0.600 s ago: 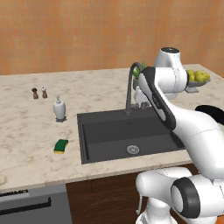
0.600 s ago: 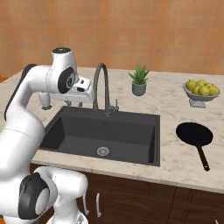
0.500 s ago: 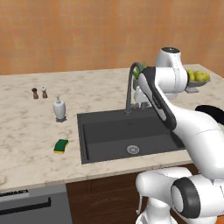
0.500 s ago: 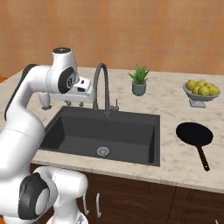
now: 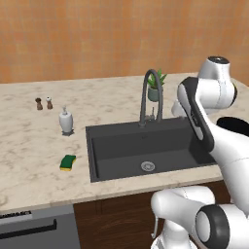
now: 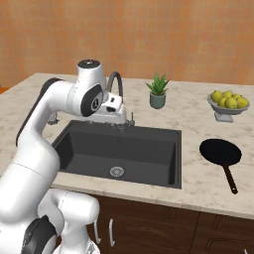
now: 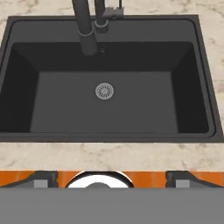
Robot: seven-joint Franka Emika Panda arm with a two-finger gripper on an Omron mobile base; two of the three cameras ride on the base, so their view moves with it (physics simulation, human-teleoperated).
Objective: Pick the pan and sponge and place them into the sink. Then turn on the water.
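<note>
The black pan (image 6: 220,151) lies on the counter right of the sink (image 6: 64,144), its thin handle toward the front edge. On the counter left of the sink (image 5: 89,151) rests the yellow and green sponge (image 5: 68,162). My gripper (image 6: 118,115) hangs high over the basin near the arched faucet (image 6: 116,82). In the hand view the gripper (image 7: 112,180) is open and holds nothing, looking straight down at the drain (image 7: 104,91) and the faucet (image 7: 85,27). No water runs from the spout.
A white soap dispenser (image 5: 66,121) and two small shakers (image 5: 44,103) stand left of the sink. Behind the sink is a potted plant (image 6: 158,92). A bowl of yellow fruit (image 6: 228,102) sits behind the pan.
The arm's upper joints and the hand have swung to the right over the sink. The pan, sponge and sink have stayed put.
</note>
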